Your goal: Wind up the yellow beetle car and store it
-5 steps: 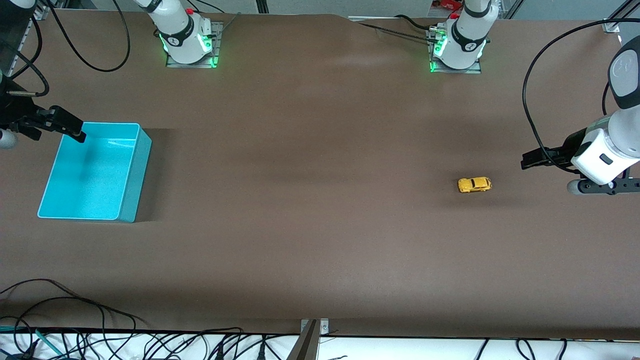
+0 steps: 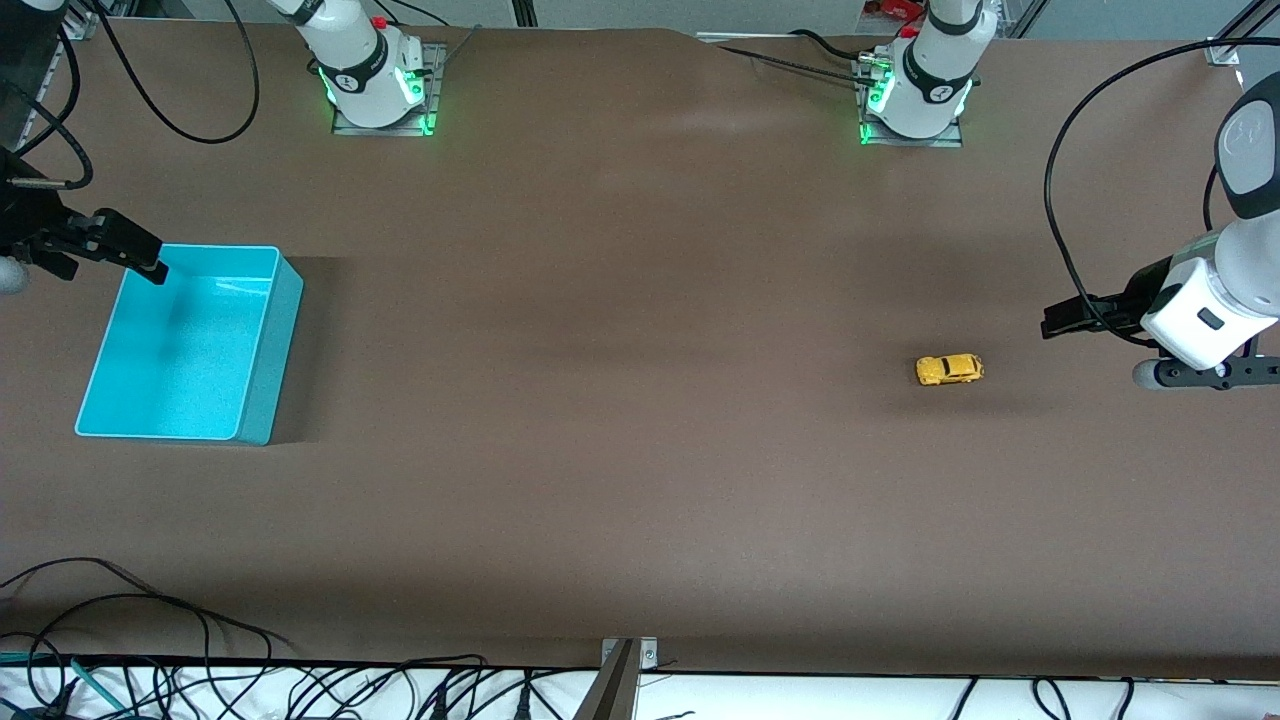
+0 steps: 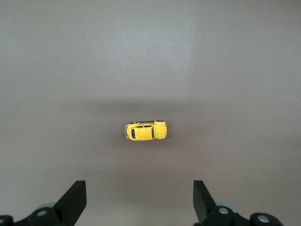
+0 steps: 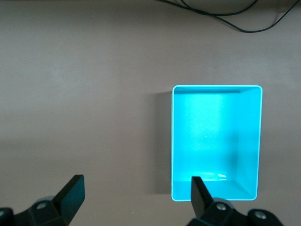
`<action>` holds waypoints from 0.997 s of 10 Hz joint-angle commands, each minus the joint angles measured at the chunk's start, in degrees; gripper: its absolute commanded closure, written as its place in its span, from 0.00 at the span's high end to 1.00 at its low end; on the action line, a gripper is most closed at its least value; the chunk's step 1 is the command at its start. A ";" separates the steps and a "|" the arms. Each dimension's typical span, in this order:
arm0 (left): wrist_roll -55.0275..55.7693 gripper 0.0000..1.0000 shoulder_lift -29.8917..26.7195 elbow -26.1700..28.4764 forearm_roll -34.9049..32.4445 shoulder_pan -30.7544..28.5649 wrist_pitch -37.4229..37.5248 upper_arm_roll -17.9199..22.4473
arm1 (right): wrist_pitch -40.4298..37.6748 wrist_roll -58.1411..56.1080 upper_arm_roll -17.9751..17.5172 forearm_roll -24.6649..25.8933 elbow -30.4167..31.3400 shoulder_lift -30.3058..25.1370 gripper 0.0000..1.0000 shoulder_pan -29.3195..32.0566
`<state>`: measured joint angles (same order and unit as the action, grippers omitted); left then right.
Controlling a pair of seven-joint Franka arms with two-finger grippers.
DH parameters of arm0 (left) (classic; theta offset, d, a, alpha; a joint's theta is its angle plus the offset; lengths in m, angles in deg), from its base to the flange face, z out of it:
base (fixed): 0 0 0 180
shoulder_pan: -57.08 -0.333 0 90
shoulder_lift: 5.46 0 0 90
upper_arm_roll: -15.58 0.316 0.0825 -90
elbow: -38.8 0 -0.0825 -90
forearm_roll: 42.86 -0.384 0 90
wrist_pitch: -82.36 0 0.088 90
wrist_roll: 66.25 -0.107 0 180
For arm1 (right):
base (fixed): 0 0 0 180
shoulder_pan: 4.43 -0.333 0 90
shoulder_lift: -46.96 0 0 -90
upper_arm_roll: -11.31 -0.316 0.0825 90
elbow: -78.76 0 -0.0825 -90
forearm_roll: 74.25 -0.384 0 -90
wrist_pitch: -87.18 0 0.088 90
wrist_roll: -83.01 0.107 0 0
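Lying on its wheels toward the left arm's end of the table, the yellow beetle car (image 2: pixel 949 369) runs lengthwise along it, which end leads unclear. Left gripper (image 3: pixel 139 200) hovers near it, spread and empty; right gripper (image 4: pixel 136 195), also spread, hangs over the turquoise bin's (image 2: pixel 262 360) edge.

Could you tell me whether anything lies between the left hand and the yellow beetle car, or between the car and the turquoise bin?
Nothing visible does. The open left hand has bare table between it and the yellow beetle car, and only bare table separates the car from the turquoise bin, which looks empty.
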<state>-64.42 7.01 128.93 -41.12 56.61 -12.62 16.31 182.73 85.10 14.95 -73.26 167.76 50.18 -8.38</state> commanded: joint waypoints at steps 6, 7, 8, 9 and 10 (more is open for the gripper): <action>5.54 1.00 -0.08 1.45 1.25 0.73 0.41 0.94 | -0.54 -0.50 0.05 0.68 -1.29 0.21 1.00 0.35; 5.55 1.00 0.09 1.45 1.25 0.82 0.32 0.94 | -0.54 -0.51 0.05 0.68 -1.29 0.21 1.00 0.35; 5.55 1.00 0.18 1.45 1.51 0.73 0.41 0.94 | -0.54 -0.42 -0.03 0.68 -1.29 0.21 1.00 0.26; 5.55 1.00 0.10 1.45 1.69 0.73 0.41 0.94 | -0.54 -0.42 -0.03 0.68 -1.29 0.21 1.00 0.26; 5.72 1.00 0.10 1.45 1.69 0.73 1.36 0.94 | -0.54 -0.50 -0.03 0.59 -1.29 0.21 1.00 0.26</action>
<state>-59.52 7.34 130.36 -41.09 56.61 -12.43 16.31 182.82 85.12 15.10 -73.25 167.68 50.20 -8.28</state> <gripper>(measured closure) 0.000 0.000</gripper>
